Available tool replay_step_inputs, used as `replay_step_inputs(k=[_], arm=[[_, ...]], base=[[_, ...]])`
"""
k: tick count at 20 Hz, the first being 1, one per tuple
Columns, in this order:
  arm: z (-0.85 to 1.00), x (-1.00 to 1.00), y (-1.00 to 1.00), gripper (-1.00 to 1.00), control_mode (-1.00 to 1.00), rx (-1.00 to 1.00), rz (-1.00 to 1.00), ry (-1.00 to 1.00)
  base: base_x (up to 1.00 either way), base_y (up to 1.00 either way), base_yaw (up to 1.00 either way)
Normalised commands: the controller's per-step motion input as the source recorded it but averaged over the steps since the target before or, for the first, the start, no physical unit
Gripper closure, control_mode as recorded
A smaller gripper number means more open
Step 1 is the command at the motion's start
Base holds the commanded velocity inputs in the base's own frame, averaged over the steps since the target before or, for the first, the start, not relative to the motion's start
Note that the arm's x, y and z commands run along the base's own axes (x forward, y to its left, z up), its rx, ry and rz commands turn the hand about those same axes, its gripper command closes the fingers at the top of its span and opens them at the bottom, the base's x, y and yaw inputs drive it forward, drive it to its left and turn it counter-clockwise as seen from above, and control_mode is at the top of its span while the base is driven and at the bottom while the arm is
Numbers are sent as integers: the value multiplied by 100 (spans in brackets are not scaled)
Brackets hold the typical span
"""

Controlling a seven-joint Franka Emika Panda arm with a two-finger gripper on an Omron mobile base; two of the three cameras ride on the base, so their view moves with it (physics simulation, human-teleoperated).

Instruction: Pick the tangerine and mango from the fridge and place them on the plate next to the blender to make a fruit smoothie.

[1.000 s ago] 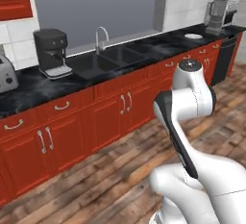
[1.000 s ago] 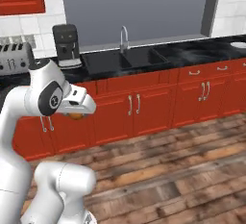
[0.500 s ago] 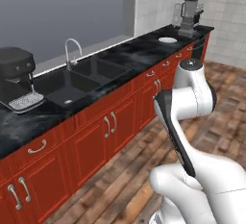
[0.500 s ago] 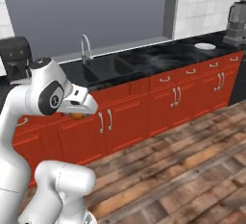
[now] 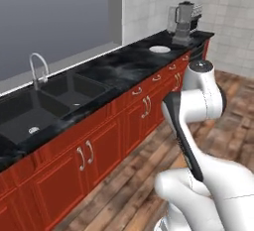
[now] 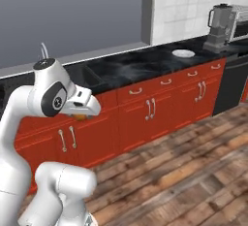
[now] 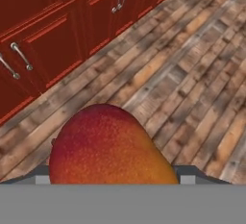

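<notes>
The mango point(image 7: 108, 146), red on top and orange below, bulks large at the bottom of the hand view and sits between the fingertips. My gripper point(image 6: 82, 115) is shut on it, held over the wooden floor in front of the red cabinets, and a bit of orange mango point(image 6: 79, 118) peeks out under the hand. The white plate point(image 5: 159, 49) point(image 6: 183, 53) lies on the black counter, far ahead of the gripper. Beside it stands the dark blender point(image 5: 183, 23) point(image 6: 218, 26). The tangerine and the fridge are out of view.
A black double sink point(image 5: 49, 96) with a curved faucet point(image 5: 37, 66) is set in the counter to the left. A silver box appliance point(image 6: 237, 21) stands behind the blender, with a black dishwasher front point(image 6: 232, 84) below. Open wooden floor point(image 6: 184, 171) runs along the cabinets.
The whole picture has shifted: the base has moved along the counter, so the coffee machine has left the views and the plate and blender are nearer. The arm keeps its pose with the mango.
</notes>
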Motion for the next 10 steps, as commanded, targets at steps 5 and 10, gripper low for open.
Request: replay_step_inputs(k=[5,10], arm=[[0,0,0,100,100,0,0,0],[0,0,0,100,100,0,0,0]], base=[[100,-79,7],[100,-78,17]])
